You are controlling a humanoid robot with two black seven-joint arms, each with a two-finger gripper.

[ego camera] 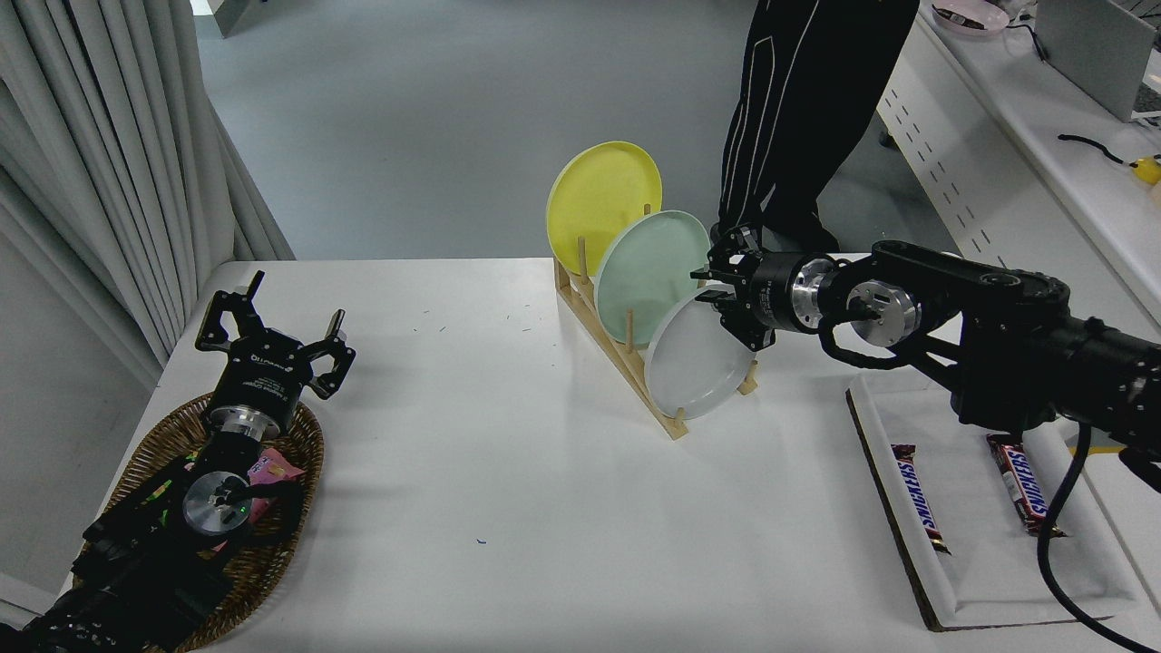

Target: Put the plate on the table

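One plate (pixel 694 363) stands on edge, face toward camera, right hand (pixel 730 295) closing around its rim.

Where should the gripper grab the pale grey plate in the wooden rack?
Grip the pale grey plate by its upper right rim, coming from the right, where the right gripper already is. It stands on edge at the wooden rack front; that rim is clear of the mint plate.

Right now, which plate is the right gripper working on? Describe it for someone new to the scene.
On the large white table stands a wooden peg rack holding three upright plates. Take the nearest: the pale grey-white round plate, in front of the mint green plate and yellow plate, with the right gripper at its upper rim.
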